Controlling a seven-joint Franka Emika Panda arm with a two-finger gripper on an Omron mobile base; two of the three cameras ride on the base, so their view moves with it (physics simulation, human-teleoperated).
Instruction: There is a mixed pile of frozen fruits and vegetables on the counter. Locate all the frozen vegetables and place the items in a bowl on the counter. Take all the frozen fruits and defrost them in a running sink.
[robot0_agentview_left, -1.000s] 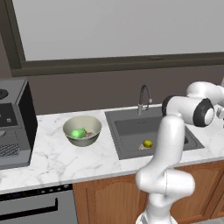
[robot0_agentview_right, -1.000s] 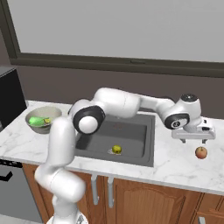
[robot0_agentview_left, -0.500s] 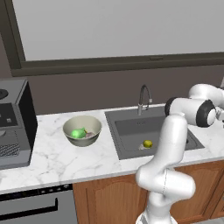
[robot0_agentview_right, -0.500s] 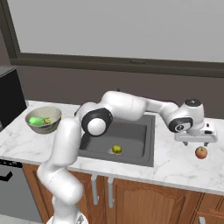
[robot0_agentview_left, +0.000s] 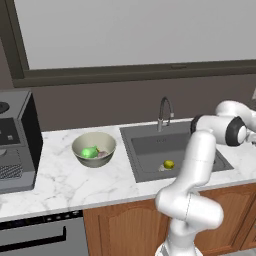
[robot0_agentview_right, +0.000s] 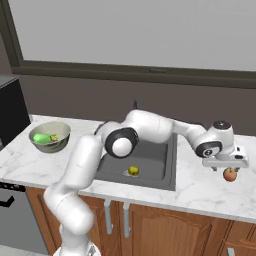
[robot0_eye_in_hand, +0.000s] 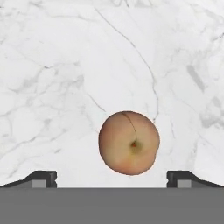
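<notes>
Fruit is the matter in hand: the red fruit (robot0_eye_in_hand: 129, 142) sits low in the middle of the hand view, on bare white marble, with the claw (robot0_eye_in_hand: 112, 178) spread wide, one dark fingertip (robot0_eye_in_hand: 42, 178) at lower left and the other at lower right, both clear of the fruit's sides. Nothing is clamped; the fingers are apart and the fruit lies between and just beyond them. In the right base view the claw (robot0_agentview_right: 226, 166) hangs at the right edge of the frame, right above the same red fruit (robot0_agentview_right: 230, 174), which rests on the bench (robot0_agentview_right: 200, 187) to the right of the sink (robot0_agentview_right: 145, 160).

Further out, the yellow-green fruit (robot0_agentview_right: 133, 171) already lies on the sink floor, low in the middle of that view; in the left base view it shows as a small yellow spot (robot0_agentview_left: 169, 164) in the basin below the faucet (robot0_agentview_left: 164, 111). Whether water is running I cannot tell.

Left of the sink, the bowl (robot0_agentview_left: 94, 148) holds the green vegetable (robot0_agentview_left: 89, 152) with a pale item (robot0_agentview_left: 103, 154) beside it.

So the vegetables look sorted and one fruit is in the sink; judging by this, what is left is to grip the red fruit and carry it to the sink.
</notes>
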